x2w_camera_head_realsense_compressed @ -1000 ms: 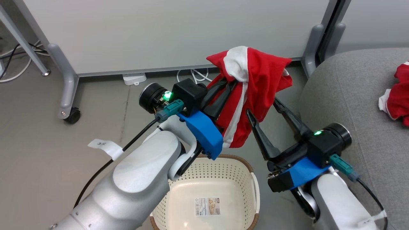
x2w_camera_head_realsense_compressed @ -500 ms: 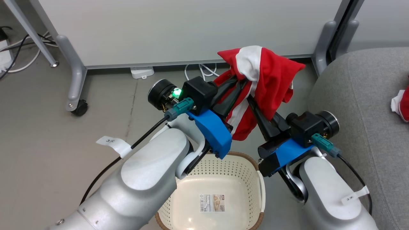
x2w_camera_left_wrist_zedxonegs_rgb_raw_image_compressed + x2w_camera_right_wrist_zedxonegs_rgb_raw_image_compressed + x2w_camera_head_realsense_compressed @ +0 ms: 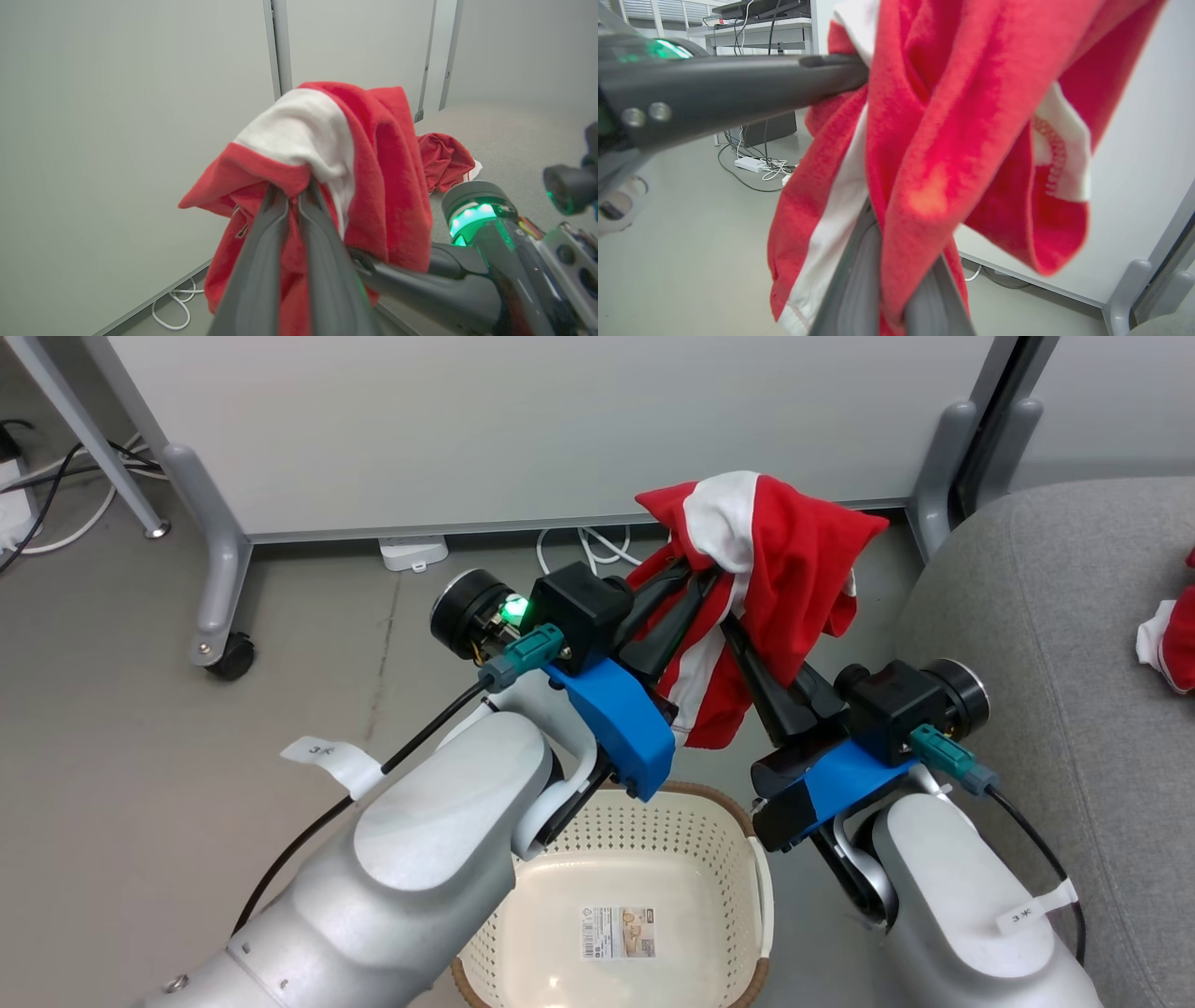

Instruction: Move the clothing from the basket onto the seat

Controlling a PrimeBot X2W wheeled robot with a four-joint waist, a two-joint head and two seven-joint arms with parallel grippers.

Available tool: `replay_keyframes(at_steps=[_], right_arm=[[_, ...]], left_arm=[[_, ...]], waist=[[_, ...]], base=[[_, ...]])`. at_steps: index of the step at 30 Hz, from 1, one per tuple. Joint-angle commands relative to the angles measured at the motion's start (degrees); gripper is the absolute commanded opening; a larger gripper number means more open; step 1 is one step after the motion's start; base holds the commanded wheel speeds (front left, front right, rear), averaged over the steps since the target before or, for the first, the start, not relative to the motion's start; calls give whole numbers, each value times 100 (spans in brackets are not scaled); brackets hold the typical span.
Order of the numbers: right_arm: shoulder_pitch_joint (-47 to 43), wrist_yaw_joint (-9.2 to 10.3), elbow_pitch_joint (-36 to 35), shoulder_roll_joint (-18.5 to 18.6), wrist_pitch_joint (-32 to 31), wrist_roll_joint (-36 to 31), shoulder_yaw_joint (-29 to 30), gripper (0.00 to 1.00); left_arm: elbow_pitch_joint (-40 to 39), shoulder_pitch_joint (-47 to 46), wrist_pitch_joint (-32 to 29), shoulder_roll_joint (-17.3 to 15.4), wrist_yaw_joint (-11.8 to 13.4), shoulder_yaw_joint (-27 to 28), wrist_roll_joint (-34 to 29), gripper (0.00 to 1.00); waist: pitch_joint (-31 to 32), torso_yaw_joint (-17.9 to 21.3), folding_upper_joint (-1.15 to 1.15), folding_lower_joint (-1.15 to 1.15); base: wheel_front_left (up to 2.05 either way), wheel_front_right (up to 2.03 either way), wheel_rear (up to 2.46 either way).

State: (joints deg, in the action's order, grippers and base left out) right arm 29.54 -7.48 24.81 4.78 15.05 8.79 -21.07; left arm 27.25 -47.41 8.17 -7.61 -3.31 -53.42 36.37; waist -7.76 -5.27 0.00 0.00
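Observation:
A red garment with white panels (image 3: 775, 569) hangs in the air above the floor, between both grippers. My left gripper (image 3: 702, 581) is shut on its upper fold, seen close in the left wrist view (image 3: 294, 186). From the right, my right gripper (image 3: 738, 635) is shut on a lower fold (image 3: 896, 252). The cream basket (image 3: 695, 859) stands below my arms, its bottom label (image 3: 621, 933) bare. A second red garment (image 3: 1172, 639) lies on the grey seat (image 3: 1036, 616) at the right, also visible past the held one (image 3: 444, 158).
A pale grey wheeled partition (image 3: 523, 420) stands behind the garment, its caster (image 3: 231, 655) at the left. Cables (image 3: 588, 546) and a white power block (image 3: 409, 553) lie on the floor at its base. Bare grey floor spreads to the left.
My right gripper, open beside the hanging garment a second ago, has moved in and shut on it. The head camera shifted slightly; since half a second ago almost nothing moved.

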Motion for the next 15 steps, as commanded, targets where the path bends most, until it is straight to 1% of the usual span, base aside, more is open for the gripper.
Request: replay_keyframes(at_steps=[1, 8, 9, 10, 15], right_arm=[[-13, -3, -36, -13, 19, 25, 9, 0], [-24, -3, -55, -5, 19, 44, -3, 0], [-25, -3, -58, -6, 19, 48, -5, 0], [-28, -3, -63, -7, 19, 52, -4, 0], [-38, -3, -98, -4, 19, 61, 7, 0]], left_arm=[[21, -87, 14, -29, 5, -11, 23, 0], [44, -82, 50, -30, 46, 6, 50, 0], [45, -93, 60, -31, 73, 5, 37, 69], [51, -98, 60, -31, 77, -1, 33, 100], [46, -101, 104, -40, 98, -24, 16, 100]], waist=[[-5, -3, 0, 0], [-6, -13, 0, 0], [-7, -12, 0, 0], [-7, -12, 0, 0], [-18, -4, 0, 0]], base=[[0, 0, 0], [0, 0, 0], [0, 0, 0], [0, 0, 0], [0, 0, 0]])
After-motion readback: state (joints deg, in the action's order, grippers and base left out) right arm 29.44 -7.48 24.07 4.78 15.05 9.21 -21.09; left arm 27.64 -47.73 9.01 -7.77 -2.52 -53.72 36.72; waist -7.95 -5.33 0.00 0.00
